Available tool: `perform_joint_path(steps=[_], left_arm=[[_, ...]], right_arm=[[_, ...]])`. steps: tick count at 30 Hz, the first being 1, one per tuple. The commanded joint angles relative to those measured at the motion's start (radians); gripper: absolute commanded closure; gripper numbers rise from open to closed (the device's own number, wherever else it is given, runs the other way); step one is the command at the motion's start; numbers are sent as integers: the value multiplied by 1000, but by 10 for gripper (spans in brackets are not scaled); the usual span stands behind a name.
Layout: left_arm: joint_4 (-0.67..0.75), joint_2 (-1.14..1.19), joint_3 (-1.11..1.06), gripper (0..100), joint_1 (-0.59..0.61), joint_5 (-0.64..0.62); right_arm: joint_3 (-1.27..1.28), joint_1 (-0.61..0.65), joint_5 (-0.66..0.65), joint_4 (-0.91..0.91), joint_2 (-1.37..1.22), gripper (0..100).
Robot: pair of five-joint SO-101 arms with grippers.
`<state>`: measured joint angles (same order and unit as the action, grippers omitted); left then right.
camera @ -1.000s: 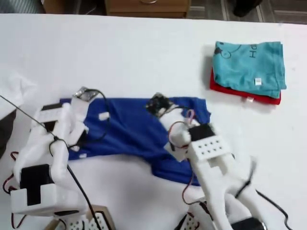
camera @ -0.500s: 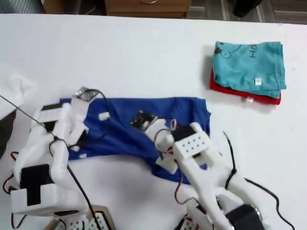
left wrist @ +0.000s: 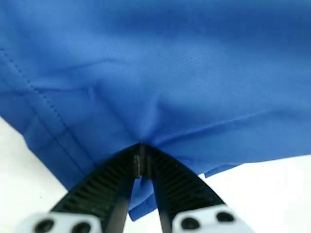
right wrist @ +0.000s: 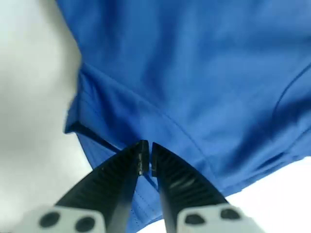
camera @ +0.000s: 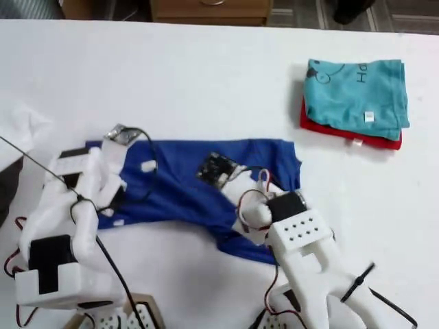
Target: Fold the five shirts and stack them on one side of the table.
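right fingers (right wrist: 121, 175) shifted back rightward; only left fingers (left wrist: 115, 178) clamp the blue shirt (camera: 180, 186) edge.

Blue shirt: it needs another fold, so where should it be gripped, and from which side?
I'd take the blue shirt by its near edge, coming low from the arms' side. It lies flat, so only the stitched edge gives something to pinch; the left gripper is shut on it there.

A workroom, going by the white table (camera: 206, 75) and wooden cabinet (camera: 209, 9).
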<state>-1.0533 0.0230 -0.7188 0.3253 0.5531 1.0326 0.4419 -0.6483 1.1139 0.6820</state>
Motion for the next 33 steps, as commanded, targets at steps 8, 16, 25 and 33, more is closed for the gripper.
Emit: perform_joint_path(steps=[8, 16, 25, 33], left_arm=[[54, 5, 5, 975, 0, 0], [54, 5, 5, 975, 0, 0], [54, 5, 5, 975, 0, 0], [54, 5, 5, 975, 0, 0]], right_arm=[[48, 22, -120, 64, -50, 979], [41, 97, -192, 182, -50, 979], [20, 33, -183, 150, 128, 979], [89, -91, -64, -113, 170, 979]])
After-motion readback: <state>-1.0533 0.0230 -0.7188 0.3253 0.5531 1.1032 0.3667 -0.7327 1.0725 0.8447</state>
